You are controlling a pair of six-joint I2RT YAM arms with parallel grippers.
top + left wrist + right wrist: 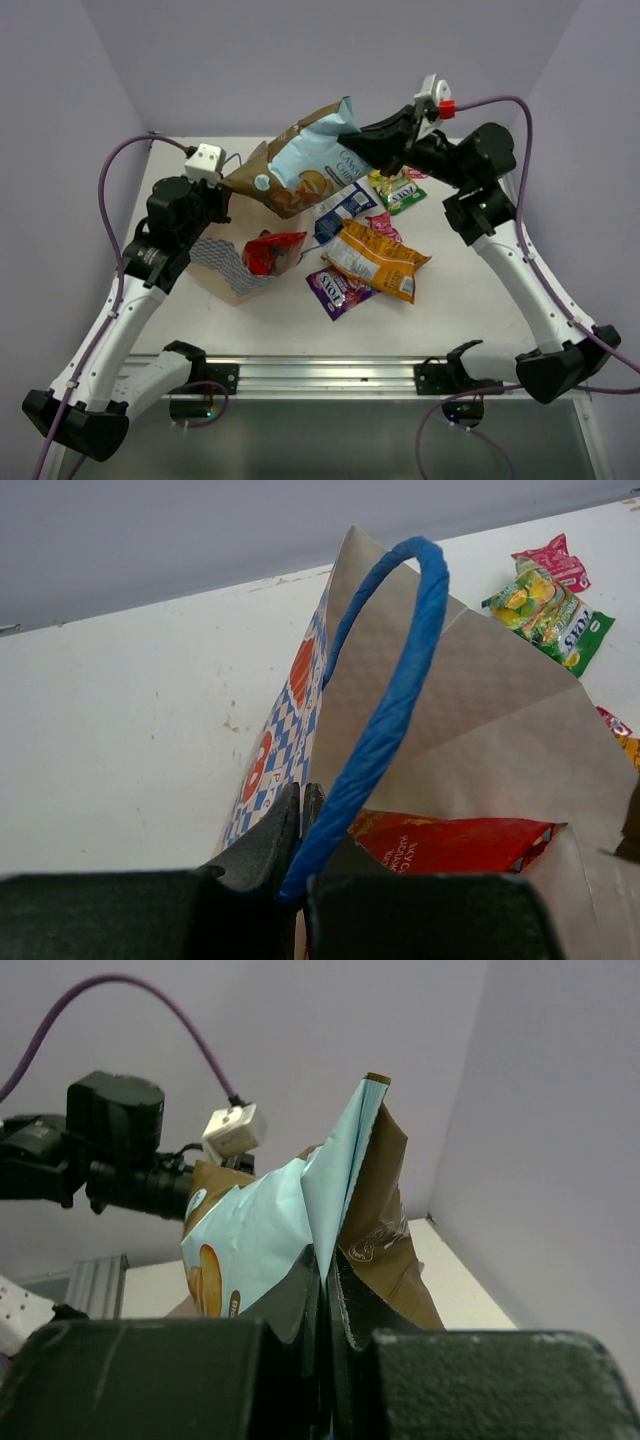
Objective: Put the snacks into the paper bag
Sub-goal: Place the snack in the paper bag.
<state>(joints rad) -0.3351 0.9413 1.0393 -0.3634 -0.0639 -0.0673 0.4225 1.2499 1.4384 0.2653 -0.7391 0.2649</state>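
Note:
The paper bag (222, 268) stands upright at the left with its mouth facing up; a red cookie bag (272, 252) sits in the mouth. My left gripper (213, 212) is shut on the blue cord handle (390, 710), holding the paper bag (470, 700) open; the red bag (450, 842) shows inside. My right gripper (362, 150) is shut on the top edge of the light-blue bag (300, 168) and holds it in the air above the paper bag's mouth. In the right wrist view the gripper (328, 1265) pinches the light-blue bag (260, 1230).
On the table right of the paper bag lie an orange chip bag (378, 260), a purple pack (340, 290), a small pink pack (385, 228), a yellow-green pack (397, 190) and a blue-and-white pack (340, 208). Walls close off the back and sides.

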